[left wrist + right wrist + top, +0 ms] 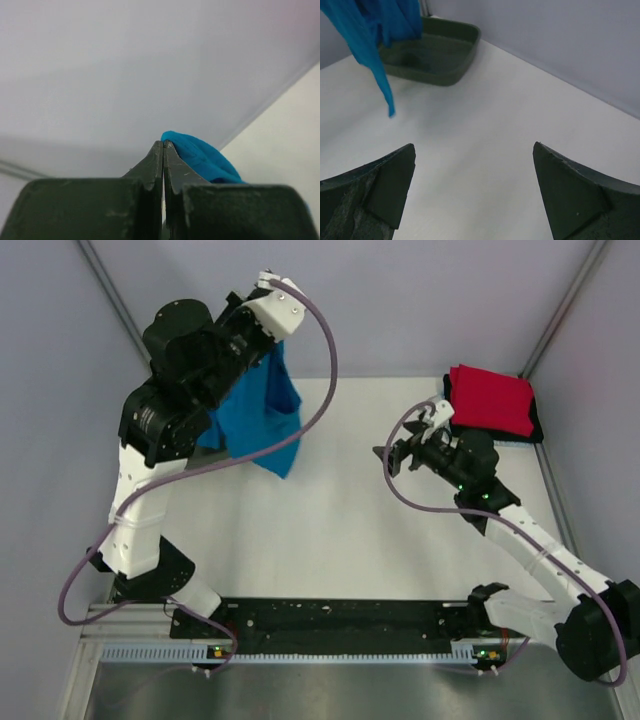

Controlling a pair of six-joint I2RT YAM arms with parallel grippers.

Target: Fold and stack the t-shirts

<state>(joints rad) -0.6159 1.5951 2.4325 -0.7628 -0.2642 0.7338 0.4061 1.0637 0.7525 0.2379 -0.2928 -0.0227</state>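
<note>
Step in hand, as I read it: getting the blue t-shirt (258, 420) spread for folding. It hangs bunched in the air, well to the left of the folded stack (492, 402), with its low corner clear of the table (330, 540). The left gripper (163, 145) is clenched on a fold of it, jaws pressed together with blue cloth poking out beside the tips. The right gripper (393, 457) is released, jaws spread wide with nothing in them. It sits just left of the stack and nearer to me, facing the shirt.

The stack has the red t-shirt (490, 398) on top, with a dark layer showing at its edges.

Next move, my guess: bring the right gripper across from the stack side, catch the dangling corner, and stretch the shirt flat before lowering it. That needs a clean pinch on one layer only.

Hard to make out:
- I can't tell which part of the shirt is pinched, and no collar or sleeves are readable.
- The green tub (435, 55) shows only in the right wrist view; from above, the left arm covers it.
- I can't count the stack's lower layers.
- The tub's contents are partly blocked by hanging cloth.
</note>
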